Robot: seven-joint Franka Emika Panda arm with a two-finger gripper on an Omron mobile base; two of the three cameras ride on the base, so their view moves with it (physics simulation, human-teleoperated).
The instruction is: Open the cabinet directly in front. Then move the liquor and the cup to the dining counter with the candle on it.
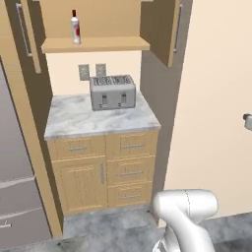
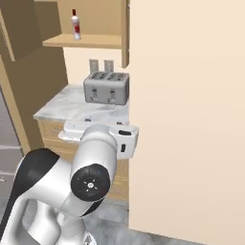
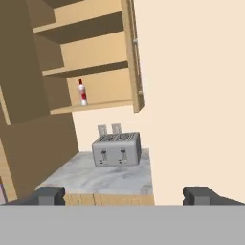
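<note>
Standing upright on the lowest shelf of the open light-wood cabinet (image 1: 93, 22), the liquor (image 1: 75, 28) is a slim clear-white bottle with a red cap and red label. Hand view alone shows higher shelves and the gripper's dark tips, spread wide, holding nothing. Below, a ridged grey toaster (image 1: 112, 92) sits on the veined marble counter (image 1: 74, 120); the left base view adds panelled drawers (image 1: 131, 167).

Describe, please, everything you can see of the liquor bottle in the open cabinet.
The liquor is a slim, clear-white bottle that looks like glass, with a red cap, a narrow neck and a red label. It stands upright on the lowest shelf of the cabinet, toward the shelf's left side, above the toaster. Both doors are open. Only the shelf touches it.
</note>
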